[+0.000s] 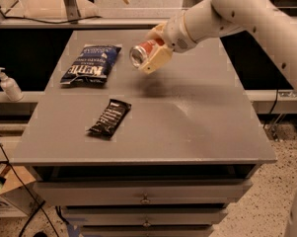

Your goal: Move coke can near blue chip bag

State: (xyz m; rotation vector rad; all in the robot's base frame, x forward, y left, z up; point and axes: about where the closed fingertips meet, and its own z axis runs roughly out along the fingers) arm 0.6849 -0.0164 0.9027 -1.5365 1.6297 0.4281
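Observation:
The coke can [142,52], red with a silver end facing me, lies on its side in my gripper [151,54], held above the grey table [187,117]. The gripper's cream fingers [157,60] are starting to open around it. The blue chip bag [91,64], navy with white lettering, lies flat on the table's back left. The can hangs in the air to the right of the bag, a short gap from its right edge. My white arm reaches in from the upper right.
A narrow black snack wrapper [109,117] lies on the table in front of the chip bag. A white pump bottle [9,84] stands on a ledge left of the table. Drawers sit under the table's front edge.

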